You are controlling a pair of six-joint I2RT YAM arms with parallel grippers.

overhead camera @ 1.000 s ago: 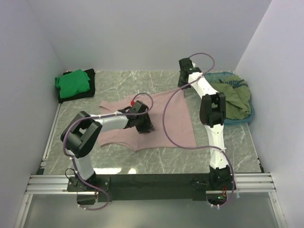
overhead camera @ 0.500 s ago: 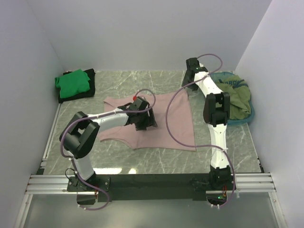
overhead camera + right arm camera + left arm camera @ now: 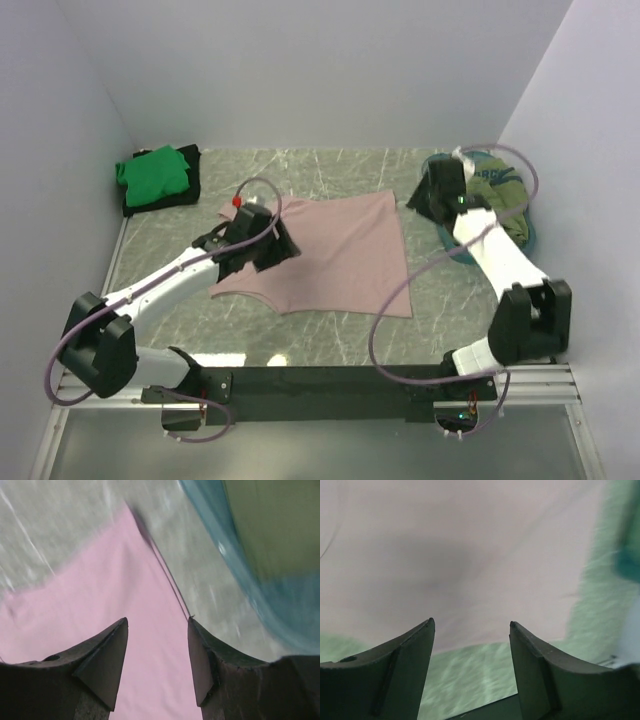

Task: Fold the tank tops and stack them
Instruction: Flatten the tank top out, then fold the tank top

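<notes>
View from above the arm bases, near to far. On the marble table the dusty-pink tank top lies spread in a single layer at the centre, not yet folded.

The left gripper hovers over the garment's left edge. In its wrist view the jaws stand well apart with nothing between them, and pink cloth lies just beyond the fingertips. The right gripper hangs by the garment's far right corner, next to the teal basket. Its jaws are likewise parted and empty.

Farther back, the olive-green top fills the basket. In the far left corner the bright-green top rests folded on the black top.

The step in hand appears to be the first fold of the pink garment. It would go best if each gripper pinches only the edge layer at matching points on one side. Both should then lift together, carry the edge across until the borders align, and lower it flat before releasing, so that no crease is trapped.
</notes>
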